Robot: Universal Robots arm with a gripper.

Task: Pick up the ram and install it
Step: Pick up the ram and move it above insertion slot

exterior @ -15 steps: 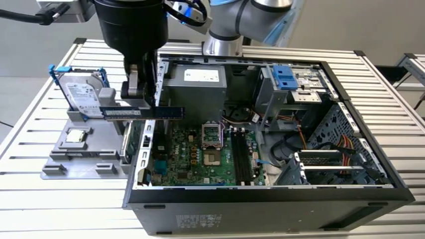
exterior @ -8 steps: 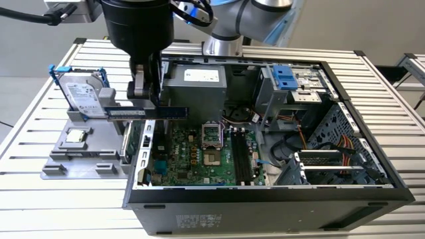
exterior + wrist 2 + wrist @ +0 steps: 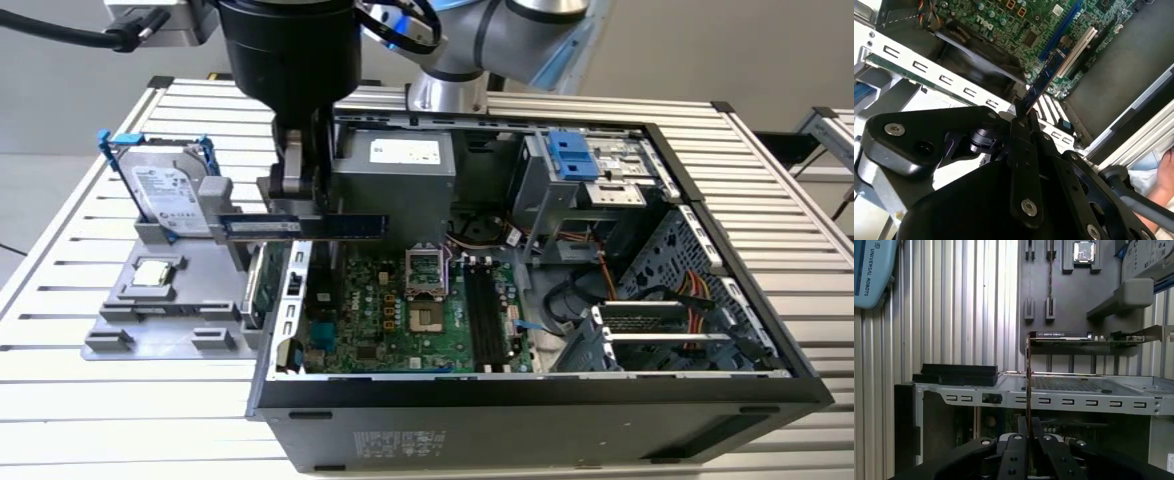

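Note:
My gripper [image 3: 296,207] is shut on the ram [image 3: 350,224], a long dark green-blue stick with a pale label. It is held level, lengthwise, in the air over the open computer case's wall [image 3: 267,330] on the exterior view's left. In both wrist views the stick shows edge-on, running out from between the black fingers [image 3: 1020,131]: the ram [image 3: 1050,72] over the motherboard [image 3: 1004,20], and the ram [image 3: 1028,380] as a thin line from the gripper [image 3: 1028,426]. The memory slots [image 3: 486,318] lie further toward the exterior view's right, apart from the stick.
A grey fixture [image 3: 160,310] beside the case holds a silver hard drive [image 3: 167,195], a processor chip [image 3: 154,271] and a green expansion card [image 3: 1084,337] standing on edge. A power supply [image 3: 394,175] and drive cage [image 3: 587,170] fill the case's back. A person's hand [image 3: 1164,170] is nearby.

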